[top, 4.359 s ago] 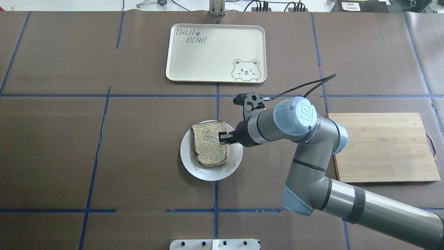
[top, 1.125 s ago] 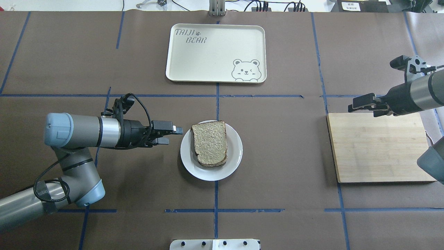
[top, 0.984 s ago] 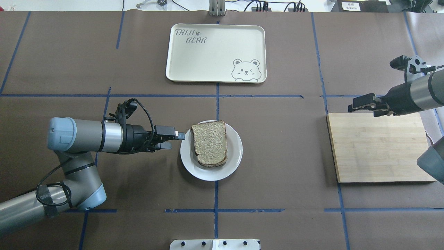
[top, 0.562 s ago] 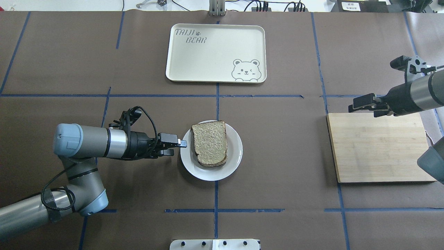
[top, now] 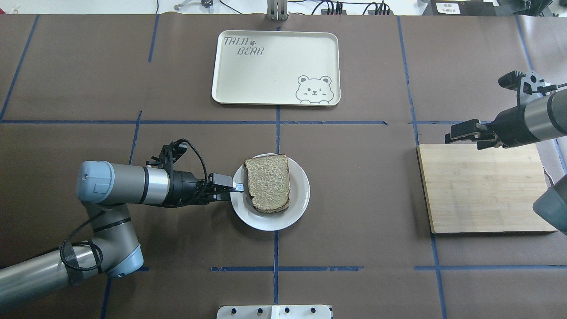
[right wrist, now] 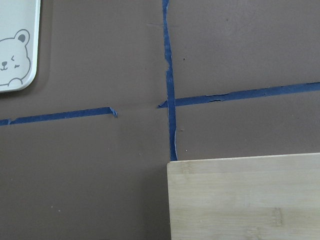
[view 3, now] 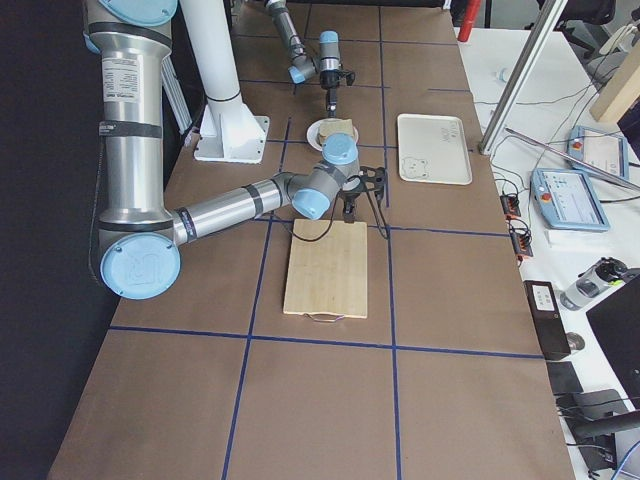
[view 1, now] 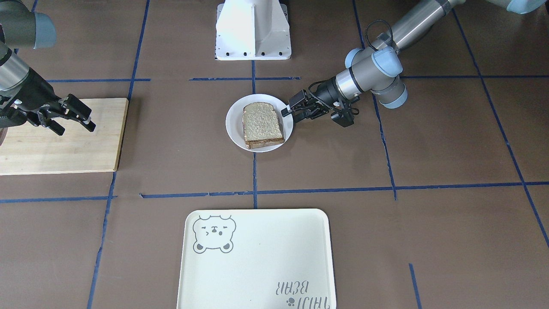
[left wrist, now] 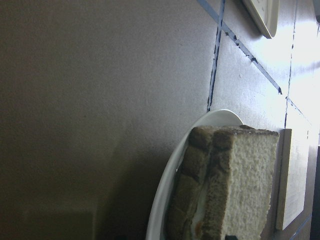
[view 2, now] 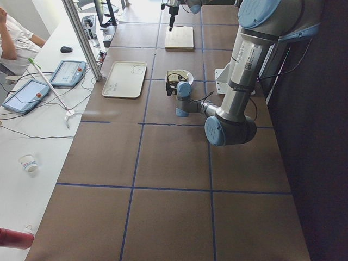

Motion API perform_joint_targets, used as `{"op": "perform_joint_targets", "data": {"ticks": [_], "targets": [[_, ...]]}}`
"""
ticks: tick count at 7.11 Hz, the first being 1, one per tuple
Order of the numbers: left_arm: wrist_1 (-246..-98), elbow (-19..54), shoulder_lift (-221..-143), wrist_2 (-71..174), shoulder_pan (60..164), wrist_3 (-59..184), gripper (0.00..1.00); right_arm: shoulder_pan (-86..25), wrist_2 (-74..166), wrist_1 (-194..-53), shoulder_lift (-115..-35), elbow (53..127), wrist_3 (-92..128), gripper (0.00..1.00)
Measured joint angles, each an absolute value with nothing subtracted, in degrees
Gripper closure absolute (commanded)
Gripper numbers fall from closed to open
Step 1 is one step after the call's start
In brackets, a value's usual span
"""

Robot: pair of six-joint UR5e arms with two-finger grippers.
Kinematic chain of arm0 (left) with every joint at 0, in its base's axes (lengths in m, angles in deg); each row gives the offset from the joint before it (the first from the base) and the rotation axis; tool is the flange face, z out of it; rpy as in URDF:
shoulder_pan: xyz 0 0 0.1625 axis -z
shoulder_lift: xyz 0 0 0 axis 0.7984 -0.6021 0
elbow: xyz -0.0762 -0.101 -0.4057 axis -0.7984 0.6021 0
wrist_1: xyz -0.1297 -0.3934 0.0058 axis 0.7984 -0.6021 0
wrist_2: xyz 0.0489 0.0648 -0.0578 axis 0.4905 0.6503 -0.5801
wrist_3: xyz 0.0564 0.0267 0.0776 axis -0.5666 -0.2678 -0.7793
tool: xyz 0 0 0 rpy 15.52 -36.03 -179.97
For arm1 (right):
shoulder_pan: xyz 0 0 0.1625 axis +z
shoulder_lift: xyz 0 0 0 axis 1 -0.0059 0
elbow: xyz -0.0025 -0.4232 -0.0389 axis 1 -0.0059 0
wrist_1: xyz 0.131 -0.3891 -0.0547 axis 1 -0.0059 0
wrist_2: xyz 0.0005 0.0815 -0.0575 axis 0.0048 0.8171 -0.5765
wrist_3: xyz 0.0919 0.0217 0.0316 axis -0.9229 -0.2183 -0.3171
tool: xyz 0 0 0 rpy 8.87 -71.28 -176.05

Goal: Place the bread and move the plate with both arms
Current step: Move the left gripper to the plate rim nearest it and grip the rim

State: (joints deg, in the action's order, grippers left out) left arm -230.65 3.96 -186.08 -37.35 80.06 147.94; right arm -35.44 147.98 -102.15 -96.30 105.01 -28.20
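The bread [top: 268, 182] lies on the small white plate [top: 271, 224] at the table's middle, as the top slice of a stack; it also shows in the front view [view 1: 262, 125] and the left wrist view [left wrist: 242, 175]. My left gripper [top: 237, 189] is open at the plate's left rim, its upper finger over the rim and short of the bread; in the front view [view 1: 286, 113] it sits at the plate's right. My right gripper [top: 452, 134] is open and empty above the far left corner of the wooden board, also in the front view [view 1: 81, 122].
A cream tray with a bear drawing [top: 274, 66] lies at the far side, beyond the plate. A wooden cutting board [top: 487, 190] lies to the right. Blue tape lines cross the brown table cover. The robot's base [view 1: 253, 30] stands at the near edge.
My left arm has slid right, and its fingertips have reached the plate's left rim. My right arm let go of the bread earlier, drew back over the board and has held still since.
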Motion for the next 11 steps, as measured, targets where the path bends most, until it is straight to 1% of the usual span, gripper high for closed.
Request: {"op": "perform_joint_targets", "data": {"ticks": [1,2,4,8,10,11], "targets": [[-230.65,3.53,-186.28,-37.33,79.89,147.94,0.42,-35.43,148.01,-102.16,-96.30,105.01,-28.16,0.00],[-230.65,3.29,-186.51,-37.32,79.80,147.94,0.46,-35.44,148.10,-102.20,-96.30,104.99,-28.14,0.00],[-230.70,2.79,-186.93,-37.32,79.51,147.94,0.50,-35.39,148.23,-102.17,-96.30,104.98,-28.13,0.00],[-230.99,2.24,-187.06,-37.31,79.12,147.86,0.70,-35.43,148.25,-102.23,-96.30,105.06,-28.19,0.00],[-231.39,2.18,-186.96,-37.31,78.96,147.85,0.76,-35.43,148.25,-102.23,-96.30,105.12,-28.18,0.00],[-231.88,2.09,-186.91,-37.32,78.93,147.85,0.78,-35.43,148.25,-102.23,-96.30,105.14,-28.20,0.00]]}}
